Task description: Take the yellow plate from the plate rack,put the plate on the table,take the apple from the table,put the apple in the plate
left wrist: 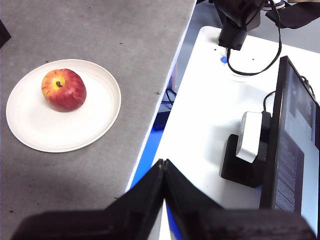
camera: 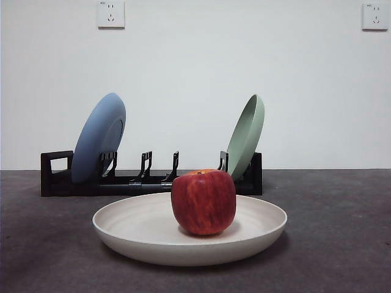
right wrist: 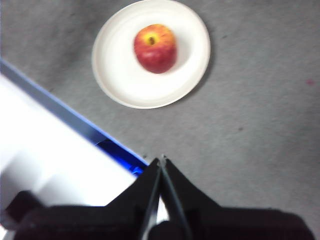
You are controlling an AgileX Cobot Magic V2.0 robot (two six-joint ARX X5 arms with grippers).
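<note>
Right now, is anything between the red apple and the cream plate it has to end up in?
Nothing visible: the red streaked apple already sits inside the round cream plate on the dark grey table. Both grippers, left and right, are shut and clear of it.

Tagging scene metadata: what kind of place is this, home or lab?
Most likely a lab or test bench, not a kitchen: a bare grey table against a blank wall with sockets, and a white desk alongside carrying a monitor and cables.
</note>
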